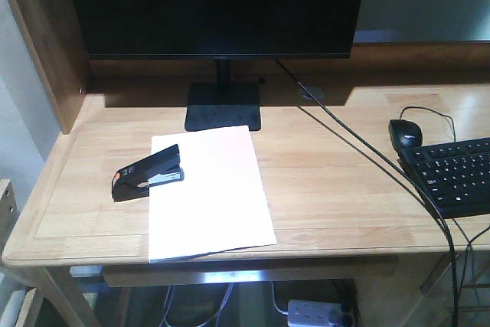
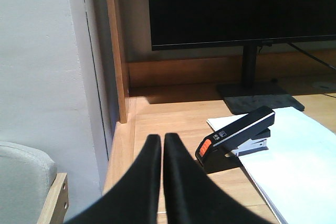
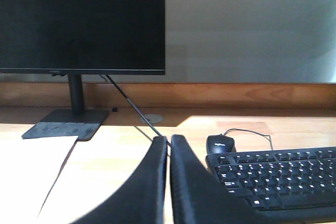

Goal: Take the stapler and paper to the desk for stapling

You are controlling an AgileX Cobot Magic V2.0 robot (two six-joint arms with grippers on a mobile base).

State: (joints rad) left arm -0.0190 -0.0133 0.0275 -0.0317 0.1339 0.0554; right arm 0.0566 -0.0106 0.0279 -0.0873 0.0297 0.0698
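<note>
Left claw (image 2: 162,139) closed, empty — hanging well back from stapler (image 2: 237,138).

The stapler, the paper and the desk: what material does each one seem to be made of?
The stapler: black body, probably plastic, with an orange end patch and a silvery, likely metal, staple channel. The paper: a plain matte white sheet, thin and flat. The desk: light wood or wood veneer, judging by its visible plank grain and smooth finish.

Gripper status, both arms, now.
Left gripper: closed, holding nothing; the stapler sits apart from it on the paper.
Right gripper: closed, empty, in front of the desk.
</note>
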